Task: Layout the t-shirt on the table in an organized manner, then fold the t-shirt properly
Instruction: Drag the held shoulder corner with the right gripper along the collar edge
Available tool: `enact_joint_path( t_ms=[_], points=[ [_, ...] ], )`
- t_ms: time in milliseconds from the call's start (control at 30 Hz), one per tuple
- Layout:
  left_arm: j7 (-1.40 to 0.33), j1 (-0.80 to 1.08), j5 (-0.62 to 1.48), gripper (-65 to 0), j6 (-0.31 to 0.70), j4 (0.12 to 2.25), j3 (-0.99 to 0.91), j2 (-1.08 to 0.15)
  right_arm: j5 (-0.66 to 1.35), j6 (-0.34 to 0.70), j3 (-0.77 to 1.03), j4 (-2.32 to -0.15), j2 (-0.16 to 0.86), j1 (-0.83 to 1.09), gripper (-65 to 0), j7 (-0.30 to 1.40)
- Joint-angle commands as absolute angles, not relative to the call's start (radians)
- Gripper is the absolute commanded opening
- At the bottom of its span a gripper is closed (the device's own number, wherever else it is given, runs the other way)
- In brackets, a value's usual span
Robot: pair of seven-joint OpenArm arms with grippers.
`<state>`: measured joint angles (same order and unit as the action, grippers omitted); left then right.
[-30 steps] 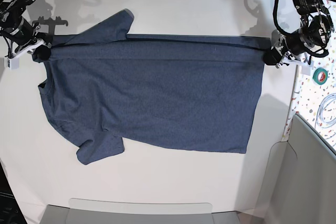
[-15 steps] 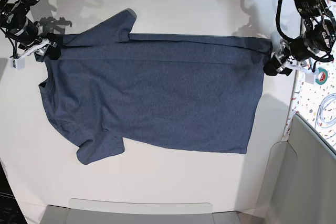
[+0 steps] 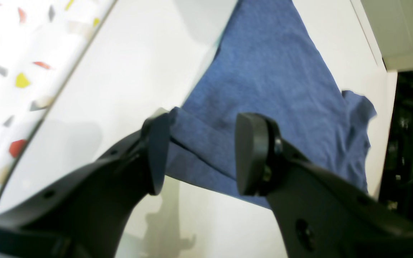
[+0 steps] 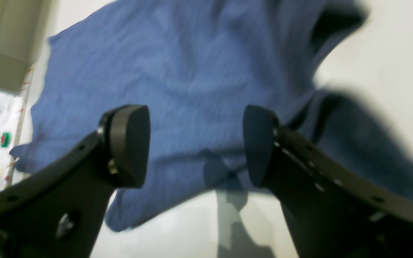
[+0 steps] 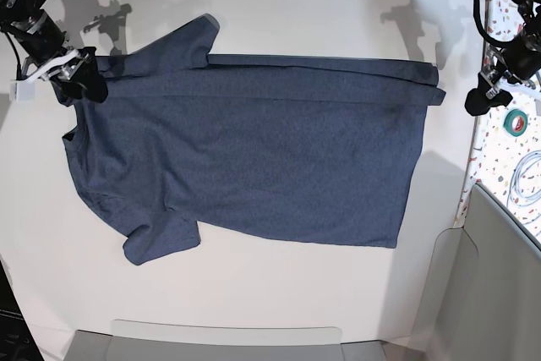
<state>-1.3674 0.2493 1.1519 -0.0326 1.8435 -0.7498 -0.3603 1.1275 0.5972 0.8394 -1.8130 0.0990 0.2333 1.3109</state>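
The dark navy t-shirt (image 5: 254, 150) lies flat on the white table (image 5: 279, 293), plain side up, collar to the left, with its far long edge folded over as a narrow strip. My left gripper (image 5: 482, 101) hangs open just right of the hem corner. In the left wrist view the left gripper (image 3: 203, 154) has nothing between its fingers, and the folded hem of the t-shirt (image 3: 264, 71) lies below it. My right gripper (image 5: 80, 82) stands open above the shoulder by the collar. In the right wrist view the right gripper (image 4: 195, 150) is empty over the t-shirt (image 4: 177, 71).
A speckled strip (image 5: 507, 158) runs along the table's right edge with a green tape roll (image 5: 516, 122) and a white cable coil (image 5: 528, 177) on it. A grey panel (image 5: 499, 276) stands at the right front, and a grey tray edge (image 5: 228, 340) lies along the front.
Both grippers have opened and let go of the t-shirt's folded far edge. The left one has moved right, off the hem; the right one has lifted and shifted slightly right.
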Motion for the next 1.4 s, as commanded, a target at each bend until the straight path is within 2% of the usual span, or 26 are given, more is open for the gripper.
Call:
enact_joint_path(
  t_ms=[0,200,367,833,1033,1200,1367],
  points=[
    [-1.369,0.262,1.178,-36.6,-0.039,1.871,-0.768,-0.378,1.184,0.598,0.858,-1.831,0.105,0.246,-24.7,1.29],
    [-1.366,0.315,1.184,-36.6,-0.039,1.929,-0.769,-0.377,1.239,0.604,0.84,-1.83,-0.015,0.354,-24.6,1.296],
    [-1.366,0.318,1.184,-36.6,-0.039,1.931,-0.769,-0.377,1.239,0.679,0.734,-1.825,-0.09,0.392,-24.5,1.296],
    [-1.366,0.32,1.184,-36.6,-0.039,1.931,-0.765,-0.374,1.244,0.674,0.673,-1.618,-0.145,0.438,-24.5,1.297],
    [-1.368,0.32,1.184,-36.6,-0.039,1.929,-0.76,-0.372,1.326,0.673,0.673,-1.52,-0.157,0.47,-24.5,1.343],
    [-1.368,0.32,1.181,-36.6,-0.039,1.929,-0.76,-0.372,1.395,0.555,0.679,-1.566,-0.157,0.504,-24.5,1.336],
    [-1.368,0.32,1.182,-36.6,-0.039,1.929,-0.76,-0.372,1.394,0.447,0.676,-1.751,-0.157,0.55,-24.5,1.268]
  ],
)
